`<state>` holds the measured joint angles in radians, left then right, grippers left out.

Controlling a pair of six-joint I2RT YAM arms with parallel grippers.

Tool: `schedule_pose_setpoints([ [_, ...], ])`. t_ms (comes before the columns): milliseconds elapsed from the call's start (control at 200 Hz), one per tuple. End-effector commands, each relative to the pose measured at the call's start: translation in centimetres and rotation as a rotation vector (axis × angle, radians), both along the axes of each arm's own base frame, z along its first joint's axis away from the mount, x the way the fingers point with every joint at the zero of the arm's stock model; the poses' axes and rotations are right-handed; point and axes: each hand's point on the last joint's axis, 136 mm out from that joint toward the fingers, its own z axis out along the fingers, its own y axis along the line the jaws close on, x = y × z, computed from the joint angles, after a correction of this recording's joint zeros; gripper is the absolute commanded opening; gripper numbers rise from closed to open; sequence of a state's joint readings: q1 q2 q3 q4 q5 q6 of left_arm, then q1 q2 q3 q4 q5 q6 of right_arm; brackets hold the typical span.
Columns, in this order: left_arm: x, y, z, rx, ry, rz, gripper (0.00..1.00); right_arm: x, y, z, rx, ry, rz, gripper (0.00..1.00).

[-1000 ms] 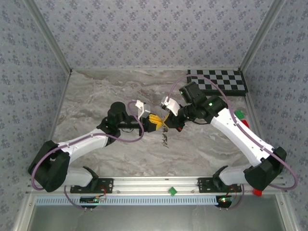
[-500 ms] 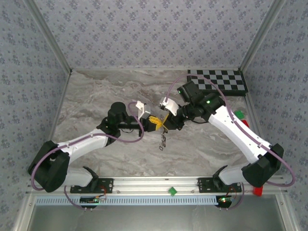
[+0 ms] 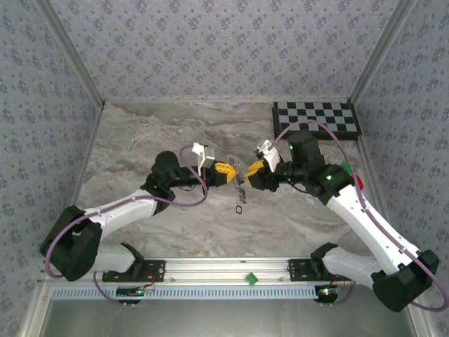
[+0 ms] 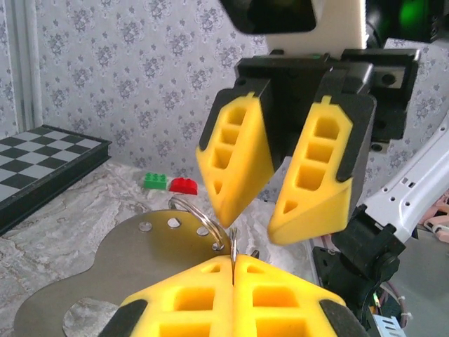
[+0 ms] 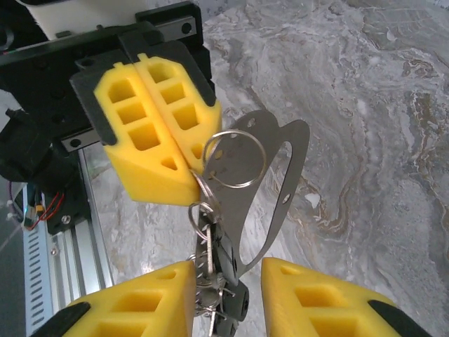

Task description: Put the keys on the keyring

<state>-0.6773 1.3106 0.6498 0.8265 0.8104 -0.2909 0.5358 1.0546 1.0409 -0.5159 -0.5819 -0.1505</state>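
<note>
My left gripper [image 3: 233, 172] [image 4: 232, 258] is shut on the edge of a thin wire keyring [image 4: 232, 246] [image 5: 200, 184]. From it hang a flat steel tag with holes [image 4: 126, 267] [image 5: 275, 165], a larger wire ring [image 5: 236, 159] and a bunch of dark-headed keys [image 5: 226, 257] [image 3: 240, 184]. My right gripper [image 3: 250, 170] [image 4: 252, 226] [image 5: 228, 270] faces the left one, open. The keys dangle between its yellow fingers [image 5: 147, 305], close to the left finger. A small dark piece [image 3: 240, 208] shows lower down; whether it hangs or lies on the table I cannot tell.
A chessboard [image 3: 316, 116] [image 4: 35, 161] lies at the back right. A green brick [image 3: 349, 167] [image 4: 156, 181] and a red brick [image 3: 359, 180] [image 4: 184, 185] sit near the right wall. The marble table [image 3: 140, 140] ends at the front rail [image 3: 245, 267].
The right gripper has let go and drawn back to the right, its arm swung outward. The left gripper has shut in nearly the same place, the bunch now hanging from it.
</note>
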Motion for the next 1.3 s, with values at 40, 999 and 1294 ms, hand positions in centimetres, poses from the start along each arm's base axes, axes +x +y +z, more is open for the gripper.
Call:
schedule_pose_setpoints([
  [40, -0.8, 0.5, 3.7, -0.100, -0.079, 0.002, 0.00, 0.8, 0.7, 1.3, 0.077, -0.025, -0.009, 0.30],
  [999, -0.8, 0.6, 3.5, -0.101, -0.072, 0.010, 0.00, 0.1, 1.0, -0.2, 0.059, 0.007, 0.000, 0.25],
  [1294, 0.4, 0.9, 4.4, -0.139, -0.047, 0.085, 0.00, 0.7, -0.2, 2.2, 0.222, -0.055, -0.076, 0.32],
])
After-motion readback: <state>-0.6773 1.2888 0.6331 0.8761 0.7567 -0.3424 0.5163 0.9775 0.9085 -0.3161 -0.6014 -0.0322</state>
